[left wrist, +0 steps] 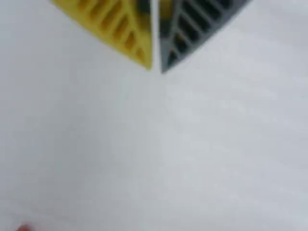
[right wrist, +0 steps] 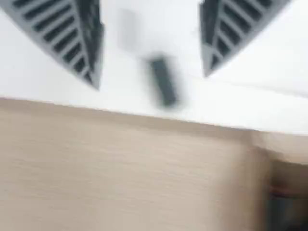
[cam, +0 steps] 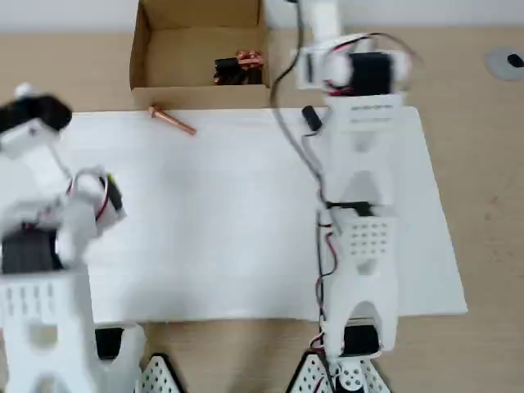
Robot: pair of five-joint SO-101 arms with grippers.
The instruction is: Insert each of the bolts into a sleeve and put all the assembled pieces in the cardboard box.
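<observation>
A white rectangular sheet [cam: 246, 229] covers much of the pale wooden table [cam: 491, 164]. At the sheet's edge nearest the brown cardboard box [cam: 141, 57], the right end effector [right wrist: 150, 78] hangs open. Its grey fingers stand either side of a short black cylindrical sleeve [right wrist: 163, 89] that lies flat between them. The left end effector [left wrist: 155, 67] is closed on nothing, well apart from the copper bolt [cam: 172, 119] lying just in front of the box. The box holds copper-and-black pieces [cam: 239, 67], too blurred to count.
</observation>
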